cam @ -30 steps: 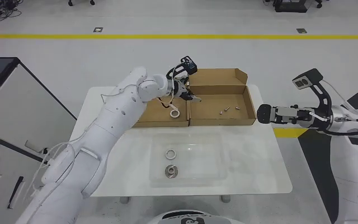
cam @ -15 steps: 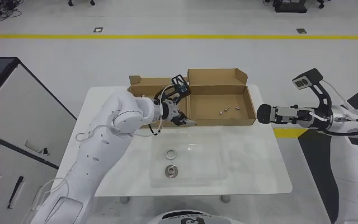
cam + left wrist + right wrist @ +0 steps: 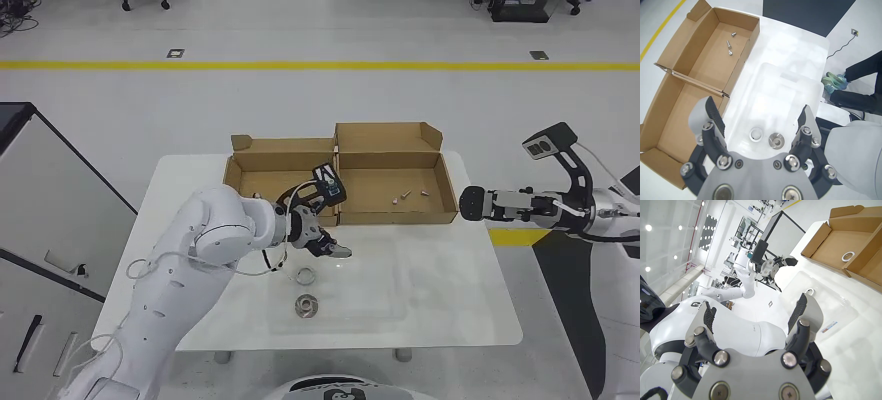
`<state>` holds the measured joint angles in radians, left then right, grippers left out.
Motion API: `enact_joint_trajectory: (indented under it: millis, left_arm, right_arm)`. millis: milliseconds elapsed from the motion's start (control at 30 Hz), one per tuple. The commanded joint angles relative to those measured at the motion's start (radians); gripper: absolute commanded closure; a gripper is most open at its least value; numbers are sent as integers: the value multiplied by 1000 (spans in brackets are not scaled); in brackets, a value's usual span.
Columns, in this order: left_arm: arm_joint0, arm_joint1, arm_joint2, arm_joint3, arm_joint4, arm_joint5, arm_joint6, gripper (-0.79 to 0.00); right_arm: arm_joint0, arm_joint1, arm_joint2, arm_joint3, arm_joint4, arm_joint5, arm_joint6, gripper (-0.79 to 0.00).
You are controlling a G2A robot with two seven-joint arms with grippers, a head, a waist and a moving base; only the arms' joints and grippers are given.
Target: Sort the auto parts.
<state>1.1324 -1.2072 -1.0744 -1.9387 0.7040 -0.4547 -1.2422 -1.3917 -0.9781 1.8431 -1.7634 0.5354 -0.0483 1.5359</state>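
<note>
Top view has the left claw (image 3: 336,250) hanging over the counter (image 3: 455,300), above the middle of the clear tray's (image 3: 385,295) far edge and just on the near side of the two cardboard boxes. Its fingers (image 3: 714,111) are spread wide with nothing between them. From the left wrist view, a white ring (image 3: 756,134) and a flanged metal part (image 3: 776,141) lie side by side on the tray floor below this claw, close together but not touching. In the top view the flanged part (image 3: 305,306) sits nearer the robot than the claw does. Beyond the claw stands the left box (image 3: 270,170), and the right wrist view shows one white ring (image 3: 847,256) lying flat on that box's floor. The right box (image 3: 390,150) touches it along a shared wall, off to the claw's right, and it holds three small bolts (image 3: 728,44) lying near one another. The right claw (image 3: 755,301) is also open wide and empty, held off the counter's right edge. It is level with the right box's end wall and well apart from the tray, with the left claw far across from it.
</note>
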Motion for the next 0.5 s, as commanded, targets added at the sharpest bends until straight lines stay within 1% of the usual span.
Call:
enact_joint_trajectory:
  millis: [0, 67, 100, 133, 167, 233, 267, 333, 400, 467]
  left_arm:
    - [0, 0, 0, 0, 0, 0, 0, -785]
    - [0, 0, 0, 0, 0, 0, 0, -785]
    - [0, 1, 7, -8, 16, -16, 2, -785]
    - [2, 3, 20, -1, 48, -21, -16, -785]
    - [-8, 4, 45, 0, 70, -30, -57, -785]
    - [-27, 4, 86, 12, 42, -32, -92, -785]
    - [-48, 8, 132, 26, 33, -5, -119, -785]
    - [-101, 19, 195, 37, 24, 15, -138, -785]
    - [-149, 32, 247, 55, 23, 38, -161, -785]
    - [-189, 45, 298, 71, -14, 50, -174, -785]
  right_arm:
    - [0, 0, 0, 0, 0, 0, 0, -785]
    - [0, 0, 0, 0, 0, 0, 0, -785]
    - [0, 0, 0, 0, 0, 0, 0, -785]
    - [0, 0, 0, 0, 0, 0, 0, -785]
    - [0, 0, 0, 0, 0, 0, 0, -785]
    - [0, 0, 0, 0, 0, 0, 0, -785]
    - [0, 0, 0, 0, 0, 0, 0, -785]
    - [0, 0, 0, 0, 0, 0, 0, -785]
    - [0, 0, 0, 0, 0, 0, 0, -785]
    - [0, 0, 0, 0, 0, 0, 0, -785]
